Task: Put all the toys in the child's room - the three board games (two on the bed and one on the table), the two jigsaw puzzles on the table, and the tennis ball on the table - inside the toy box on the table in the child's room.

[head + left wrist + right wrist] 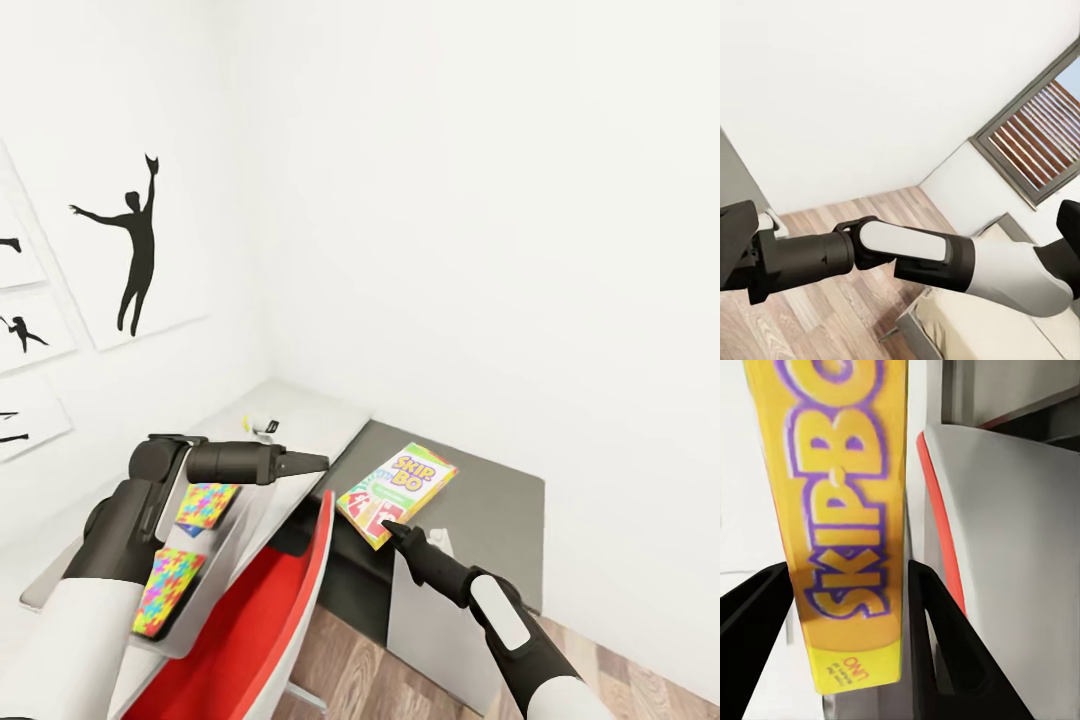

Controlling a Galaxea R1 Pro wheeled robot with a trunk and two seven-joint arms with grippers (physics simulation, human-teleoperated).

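Grey table's toy box holds two jigsaw puzzles (205, 503) beneath our left gripper (312, 463), whose finger spacing we cannot tell; our right gripper (388, 527) pinches the yellow-green board game (398, 491) above the cabinet, not yet boxed.

You can read "SKIP-BO" in yellow letters with purple outlines on the game box (397, 492) held above the dark cabinet top (490, 510); in the right wrist view the box edge (847, 510) shows "SKIP-BO" and a small "UNO" mark.
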